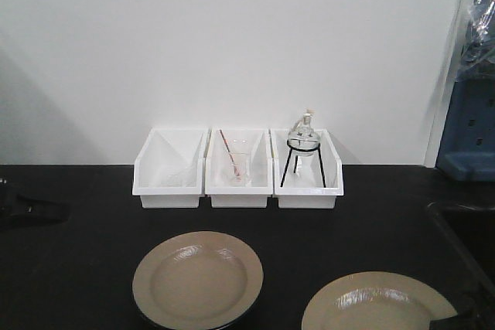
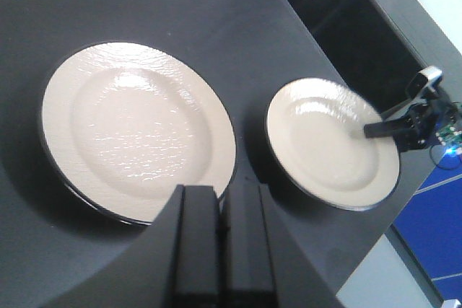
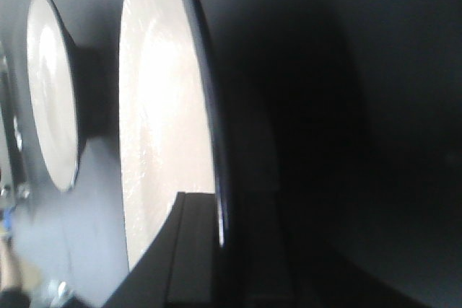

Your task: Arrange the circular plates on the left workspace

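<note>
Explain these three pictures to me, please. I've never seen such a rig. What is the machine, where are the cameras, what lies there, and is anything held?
This is a two-armed robot on a mobile base. One camera looks forward over a black countertop, and the other two ride on the wrists.

Two tan circular plates lie on the counter: the left plate and the right plate. Behind them stand three white bins. The middle bin holds a glass beaker, and the right bin holds a round flask on a tripod stand. A sink lies to the right.

The left gripper sits at the left plate's rim. The right gripper has the right plate's rim between its fingers. I cannot tell whether either one is clamped.
</note>
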Motion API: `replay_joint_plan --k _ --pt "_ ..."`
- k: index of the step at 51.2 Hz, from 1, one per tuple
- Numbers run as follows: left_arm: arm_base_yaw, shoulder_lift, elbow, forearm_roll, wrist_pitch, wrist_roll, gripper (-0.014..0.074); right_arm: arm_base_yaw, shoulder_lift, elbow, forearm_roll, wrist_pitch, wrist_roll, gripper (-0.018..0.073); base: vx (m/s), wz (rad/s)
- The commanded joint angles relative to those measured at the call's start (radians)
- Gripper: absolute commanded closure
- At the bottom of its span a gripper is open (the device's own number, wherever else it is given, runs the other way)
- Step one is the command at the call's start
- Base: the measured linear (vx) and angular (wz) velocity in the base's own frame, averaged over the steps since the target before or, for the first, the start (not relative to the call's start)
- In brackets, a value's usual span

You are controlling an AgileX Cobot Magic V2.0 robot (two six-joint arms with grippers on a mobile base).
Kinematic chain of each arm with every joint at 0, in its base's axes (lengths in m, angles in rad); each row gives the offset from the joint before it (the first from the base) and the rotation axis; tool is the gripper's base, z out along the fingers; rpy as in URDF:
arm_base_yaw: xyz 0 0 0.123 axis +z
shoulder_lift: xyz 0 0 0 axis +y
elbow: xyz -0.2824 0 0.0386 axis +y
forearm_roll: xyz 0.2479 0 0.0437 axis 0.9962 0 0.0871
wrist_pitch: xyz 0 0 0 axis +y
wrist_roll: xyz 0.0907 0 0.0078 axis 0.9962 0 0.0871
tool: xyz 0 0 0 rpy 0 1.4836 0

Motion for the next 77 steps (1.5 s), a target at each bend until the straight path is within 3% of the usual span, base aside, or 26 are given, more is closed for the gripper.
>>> replay_joint_plan --k 1,7,14,25,34,50,63,77 --pt "0.001 -0.042 -0.025 -0.075 0.038 -0.006 0.0597 0.001 -0.101 -0.023 0.184 0.076 -0.016 0.0564 0.00 0.00" --pt "0.001 -0.042 -0.025 -0.075 0.038 -0.006 0.0597 0.031 -0.163 -0.023 0.288 0.074 -0.025 0.0564 0.00 0.00" --pt "0.001 -0.042 -0.025 -0.075 0.037 -0.006 0.0597 0.139 -0.175 -0.066 0.363 0.040 -0.028 0.0564 0.00 0.00" --pt "0.001 -0.042 -0.025 -0.075 0.036 -0.006 0.0597 0.403 -0.118 -0.206 0.462 -0.164 -0.013 0.0564 0.00 0.00" --pt "0.001 -0.042 -0.025 -0.075 0.036 -0.006 0.0597 0.588 0.043 -0.387 0.470 -0.247 0.034 0.0564 0.00 0.00" --pt "0.001 -0.042 -0.025 -0.073 0.030 -0.006 0.0597 0.674 0.212 -0.505 0.469 -0.295 0.020 0.0563 0.00 0.00" --pt "0.001 -0.041 -0.025 -0.070 0.026 -0.006 0.0597 0.682 0.269 -0.516 0.459 -0.312 0.004 0.0510 0.00 0.00" --pt "0.001 -0.041 -0.025 -0.021 0.019 -0.006 0.0597 0.681 0.261 -0.520 0.460 -0.311 -0.341 0.0220 0.00 0.00"
